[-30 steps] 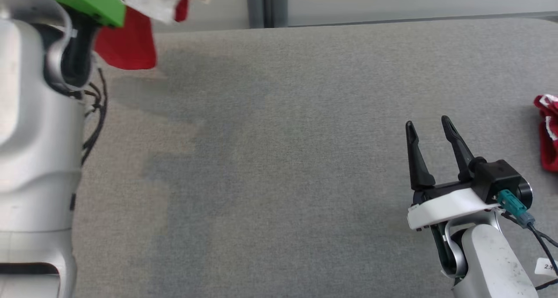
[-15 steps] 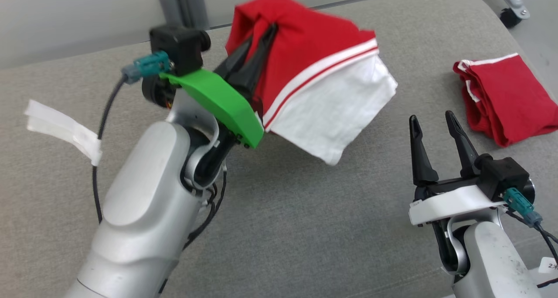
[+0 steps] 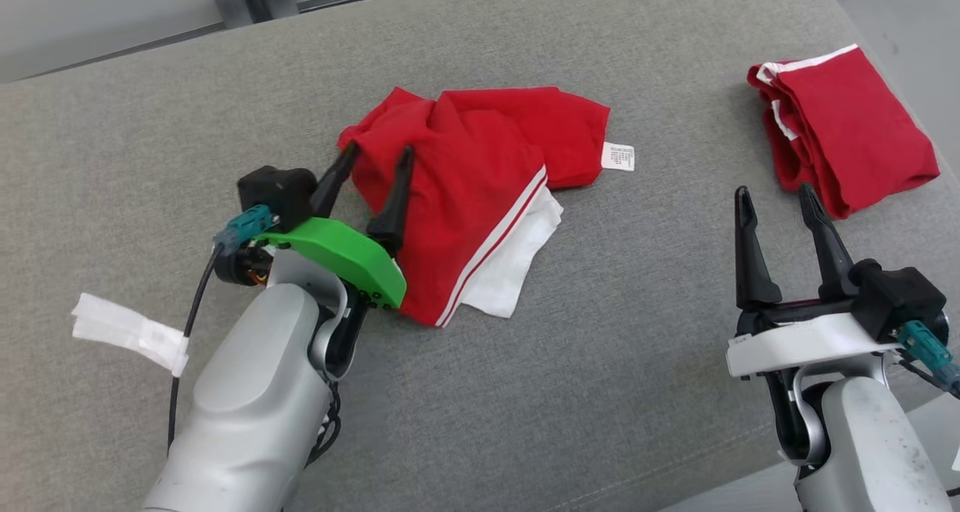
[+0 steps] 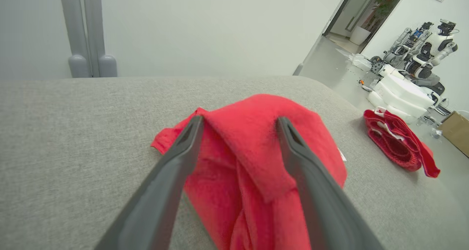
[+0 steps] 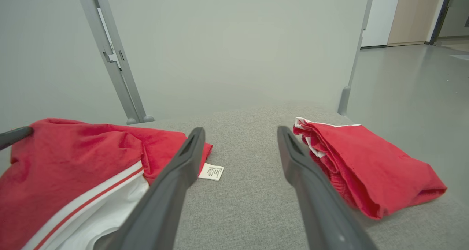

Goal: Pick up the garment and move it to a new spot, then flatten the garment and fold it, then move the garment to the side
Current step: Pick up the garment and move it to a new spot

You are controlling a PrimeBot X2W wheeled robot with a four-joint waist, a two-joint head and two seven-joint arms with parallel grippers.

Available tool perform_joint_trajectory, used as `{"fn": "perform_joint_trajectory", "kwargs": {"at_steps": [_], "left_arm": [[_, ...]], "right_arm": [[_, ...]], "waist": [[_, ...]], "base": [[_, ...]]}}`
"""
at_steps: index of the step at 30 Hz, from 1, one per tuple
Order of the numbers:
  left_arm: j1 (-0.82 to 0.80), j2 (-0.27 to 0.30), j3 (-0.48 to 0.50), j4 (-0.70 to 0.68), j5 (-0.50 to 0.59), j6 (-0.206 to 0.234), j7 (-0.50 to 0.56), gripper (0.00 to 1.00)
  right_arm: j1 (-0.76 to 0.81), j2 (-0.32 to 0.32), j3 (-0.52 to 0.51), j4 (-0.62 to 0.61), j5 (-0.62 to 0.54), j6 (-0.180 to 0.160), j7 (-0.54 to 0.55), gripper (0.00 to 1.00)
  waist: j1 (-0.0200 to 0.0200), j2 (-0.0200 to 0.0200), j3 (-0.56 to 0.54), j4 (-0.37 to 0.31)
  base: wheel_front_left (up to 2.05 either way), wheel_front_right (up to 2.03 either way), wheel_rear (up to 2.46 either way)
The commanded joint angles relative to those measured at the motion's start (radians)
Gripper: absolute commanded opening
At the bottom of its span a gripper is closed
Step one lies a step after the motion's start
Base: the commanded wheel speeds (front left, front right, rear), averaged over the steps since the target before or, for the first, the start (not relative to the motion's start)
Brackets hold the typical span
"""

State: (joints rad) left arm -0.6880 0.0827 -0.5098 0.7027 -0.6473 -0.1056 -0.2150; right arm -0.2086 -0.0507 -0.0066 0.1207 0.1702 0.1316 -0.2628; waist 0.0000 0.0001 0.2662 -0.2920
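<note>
One step of three looks done: your garment [image 3: 480, 197] lies crumpled on the grey surface [image 3: 600, 392], left gripper [image 3: 379, 152] spread wide astride its edge, right gripper [image 3: 774, 191] likewise spread and empty, well apart. Flattening, folding and moving aside remain for you.

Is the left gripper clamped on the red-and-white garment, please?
No: the left gripper stands open, its fingers apart over the garment lying crumpled.

print on care label [image 3: 618, 157] illegible
</note>
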Motion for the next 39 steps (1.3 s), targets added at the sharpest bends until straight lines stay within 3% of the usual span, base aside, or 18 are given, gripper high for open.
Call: {"fn": "perform_joint_trajectory", "kwargs": {"at_steps": [1, 6, 11, 21, 29, 39], "left_arm": [[0.023, 0.009, 0.024, 0.000, 0.010, 0.013, -0.030, 1.00], [0.095, 0.011, 0.164, -0.143, 0.068, 0.037, -0.050, 1.00], [0.298, -0.002, 0.314, -0.334, 0.215, 0.034, -0.049, 1.00], [0.584, -0.024, 0.490, -0.458, 0.387, 0.000, -0.049, 1.00], [0.622, -0.032, 0.559, -0.450, 0.423, -0.017, -0.049, 1.00], [0.585, -0.032, 0.524, -0.411, 0.394, -0.024, -0.049, 1.00]], "right_arm": [[0.013, -0.001, -0.014, -0.008, -0.013, -0.002, -0.003, 1.00], [0.032, -0.001, -0.072, -0.012, -0.040, -0.002, -0.003, 1.00], [0.076, -0.001, -0.122, 0.003, -0.050, -0.002, -0.003, 1.00], [0.167, -0.001, -0.134, 0.055, -0.039, -0.002, -0.003, 1.00], [0.199, -0.007, -0.092, 0.108, -0.066, -0.002, -0.003, 1.00], [0.192, -0.004, -0.055, 0.133, -0.069, -0.002, -0.003, 1.00]], "waist": [[0.0000, -0.0001, -0.029, 0.053], [0.0000, -0.0001, -0.078, 0.135], [0.0000, -0.0001, -0.145, 0.205], [0.0000, -0.0001, -0.212, 0.295], [0.0000, -0.0001, -0.238, 0.318], [0.0000, -0.0001, -0.244, 0.294]], "base": [[0.00, 0.00, 0.00], [0.00, 0.00, 0.00], [0.00, 0.00, 0.00], [0.00, 0.00, 0.00], [0.00, 0.00, 0.00], [0.00, 0.00, 0.00]]}}
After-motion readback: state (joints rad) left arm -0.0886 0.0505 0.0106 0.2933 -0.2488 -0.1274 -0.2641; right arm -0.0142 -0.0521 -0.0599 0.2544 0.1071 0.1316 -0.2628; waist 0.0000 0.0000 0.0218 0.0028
